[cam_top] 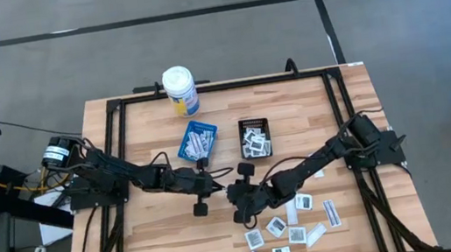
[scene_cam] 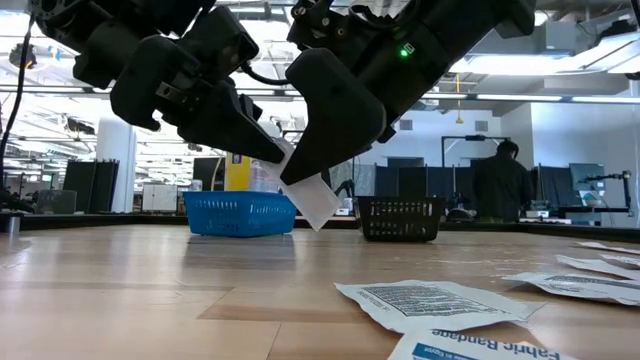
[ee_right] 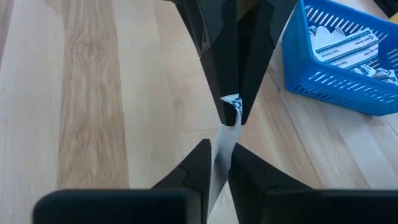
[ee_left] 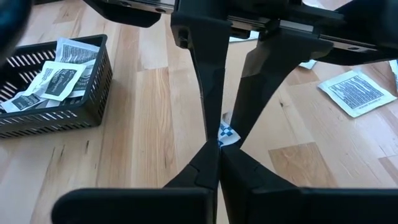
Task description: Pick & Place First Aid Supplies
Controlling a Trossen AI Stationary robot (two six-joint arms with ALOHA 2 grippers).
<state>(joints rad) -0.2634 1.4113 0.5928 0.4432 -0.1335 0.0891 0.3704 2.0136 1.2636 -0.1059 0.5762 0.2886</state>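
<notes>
A narrow white strip packet (scene_cam: 313, 202) of the first aid supplies hangs in mid-air over the table's middle, between my two grippers, which meet tip to tip. My left gripper (cam_top: 221, 182) comes from the table's left and is shut on it. My right gripper (cam_top: 233, 191) comes from the right, its fingers opening around it. More white packets (cam_top: 293, 227) lie flat on the wood at the near right. The blue tray (cam_top: 197, 140) holds strip packets, and the black tray (cam_top: 255, 138) holds squarish ones. My left gripper pinches the strip's blue-printed end (ee_right: 232, 102) between its two fingertips, slanting down from the table's left. The packet is clear of the table. My right gripper has the strip's white part (ee_right: 221, 146) between its two fingers, slanting down from the table's right. The strip runs along the fingers, and its free corner (scene_cam: 320, 215) sticks out tilted below them.
A white bottle with a yellow label (cam_top: 180, 91) stands at the far edge behind the blue tray. Two printed packets (scene_cam: 430, 300) lie close to the near edge. A person (scene_cam: 505, 185) stands in the room beyond the table.
</notes>
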